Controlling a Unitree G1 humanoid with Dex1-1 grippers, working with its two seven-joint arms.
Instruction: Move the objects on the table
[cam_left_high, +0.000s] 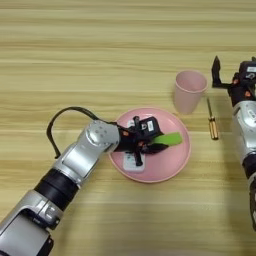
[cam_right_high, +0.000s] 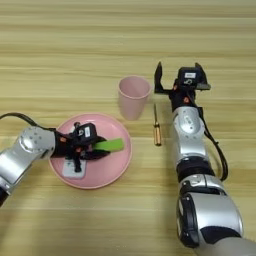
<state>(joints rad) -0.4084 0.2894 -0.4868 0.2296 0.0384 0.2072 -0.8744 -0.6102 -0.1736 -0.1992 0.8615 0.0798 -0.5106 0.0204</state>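
Left gripper (cam_left_high: 162, 142) over pink plate (cam_left_high: 177, 165), fingers clamped on green block (cam_left_high: 170, 139). Block held roughly level, one end poking out toward plate's right rim, just above plate surface; touching or not, cannot tell. Looks like either a set-down or a pick-up at plate, prob. the former given low, flat hold. White remote (cam_left_high: 134, 161) lying on plate under gripper body, mostly hidden by it, so block has to land beside or partly on it; fair bit of bare plate left on right side.

Cup (cam_right_high: 134, 96) upright on table (cam_left_high: 75, 60), just beyond plate's far-right edge, apart from it, mouth up, not held. Screwdriver (cam_right_high: 157, 127) flat on table between cup and right arm, handle toward robot, tip pointing away, near cup base but not touching.

Right gripper (cam_right_high: 181, 76) parked right of cup, fingers spread wide w/ nothing between. Positioned level w/ cup and near it, so prob. staged for a side grasp on cup next; screwdriver lies close to that path, risk of nudging it.

Task est. partway: block in hand at plate, cup untouched.
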